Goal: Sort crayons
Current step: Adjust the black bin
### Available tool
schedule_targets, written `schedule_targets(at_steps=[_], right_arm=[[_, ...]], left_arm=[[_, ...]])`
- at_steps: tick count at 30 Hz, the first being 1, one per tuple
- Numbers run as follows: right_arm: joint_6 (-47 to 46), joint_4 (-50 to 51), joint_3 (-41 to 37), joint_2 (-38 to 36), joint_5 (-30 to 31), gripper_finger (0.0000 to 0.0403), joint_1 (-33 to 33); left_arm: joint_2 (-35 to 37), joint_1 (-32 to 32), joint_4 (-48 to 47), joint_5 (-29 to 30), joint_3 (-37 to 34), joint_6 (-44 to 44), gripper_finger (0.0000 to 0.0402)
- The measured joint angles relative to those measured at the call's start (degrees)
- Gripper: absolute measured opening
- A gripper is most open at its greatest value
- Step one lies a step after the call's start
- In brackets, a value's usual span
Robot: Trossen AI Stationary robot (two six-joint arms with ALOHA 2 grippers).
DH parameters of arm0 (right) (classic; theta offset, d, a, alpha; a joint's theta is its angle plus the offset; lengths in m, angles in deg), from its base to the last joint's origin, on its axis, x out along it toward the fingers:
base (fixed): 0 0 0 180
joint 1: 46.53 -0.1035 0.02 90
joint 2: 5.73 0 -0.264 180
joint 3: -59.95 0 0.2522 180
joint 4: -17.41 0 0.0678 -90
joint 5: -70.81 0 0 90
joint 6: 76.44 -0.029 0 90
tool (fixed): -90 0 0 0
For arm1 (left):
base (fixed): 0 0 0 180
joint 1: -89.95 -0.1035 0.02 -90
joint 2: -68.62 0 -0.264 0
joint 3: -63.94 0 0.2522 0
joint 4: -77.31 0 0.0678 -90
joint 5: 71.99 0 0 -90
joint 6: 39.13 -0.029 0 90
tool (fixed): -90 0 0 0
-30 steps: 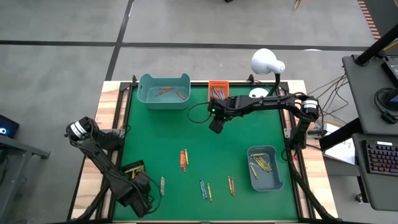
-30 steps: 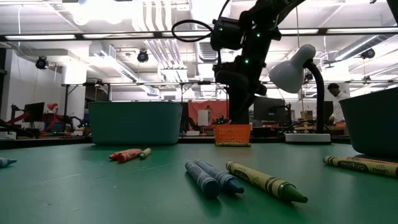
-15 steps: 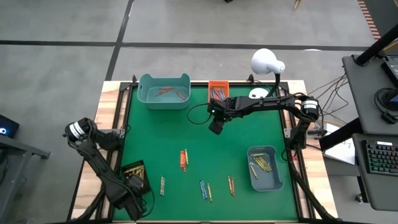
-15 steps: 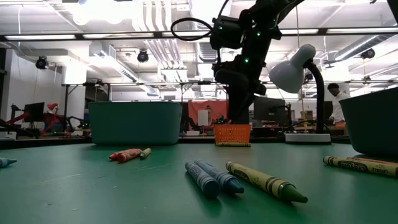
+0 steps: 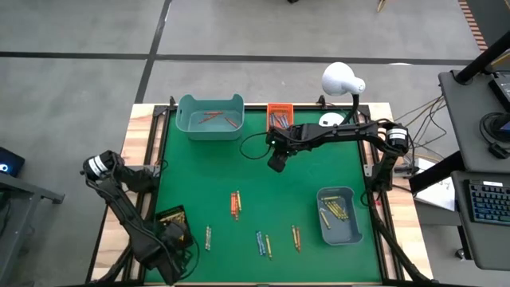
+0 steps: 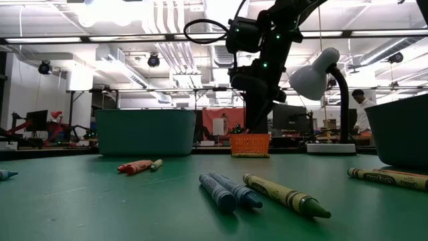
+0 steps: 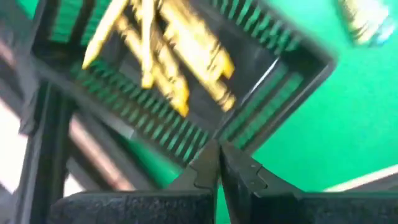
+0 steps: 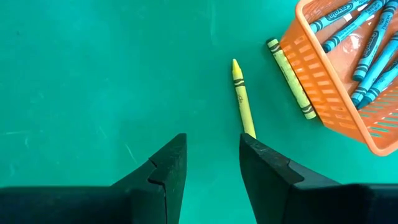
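Crayons (image 5: 236, 204) are unmoved on the tabletop (image 5: 303, 191); only the closed left hand (image 5: 174, 253) is raised a little; right hand (image 5: 276, 162) stays parted.

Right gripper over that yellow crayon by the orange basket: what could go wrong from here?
1. The right gripper is open with the yellow crayon nearer one finger than centred, so closing may nudge it aside rather than pinch it.
2. A green crayon lies against the orange basket close by; a low approach might bump either.
3. The left gripper, shut, hangs over the black tray.
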Motion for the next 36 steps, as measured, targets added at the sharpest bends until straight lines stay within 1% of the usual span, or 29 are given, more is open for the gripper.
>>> schedule_targets(at_steps=[1, 6, 11, 15, 17, 21, 26, 36], right_arm=[[0.00, -0.05, 0.00, 0.00, 0.01, 0.0134, 0.00], [-0.04, -0.16, 0.00, 0.00, 0.01, 0.0134, 0.00], [-0.07, -0.20, 0.00, 0.00, 0.02, 0.0134, 0.00], [-0.09, -0.67, 0.00, 0.00, 0.02, 0.0134, 0.00], [-0.07, -1.24, 0.00, 0.00, 0.02, 0.0134, 0.00], [-0.03, -1.95, 0.00, 0.00, 0.02, 0.0134, -0.01], [0.27, -2.54, 0.00, 0.00, 0.02, 0.0134, 0.00], [0.42, -3.01, 0.00, 0.00, 0.02, 0.0134, 0.00]], left_arm=[[0.00, 0.00, 0.53, 0.98, -0.34, 0.50, 0.0000], [-0.24, 0.73, 1.21, -0.74, -3.06, 2.44, 0.0000], [-0.24, 0.68, 4.65, -0.91, -5.26, 3.00, 0.0000], [-0.26, 0.88, 7.92, -4.09, -6.95, 3.52, 0.0000], [-0.26, 1.15, 8.25, -5.56, -7.07, 3.94, 0.0000], [-0.26, 1.84, 8.22, -6.37, -7.07, 5.09, 0.0000], [-0.26, 2.58, 7.67, -11.57, -7.07, 6.05, 0.0000], [-0.22, 2.75, 6.11, -11.56, -5.96, 6.39, 0.0000]])
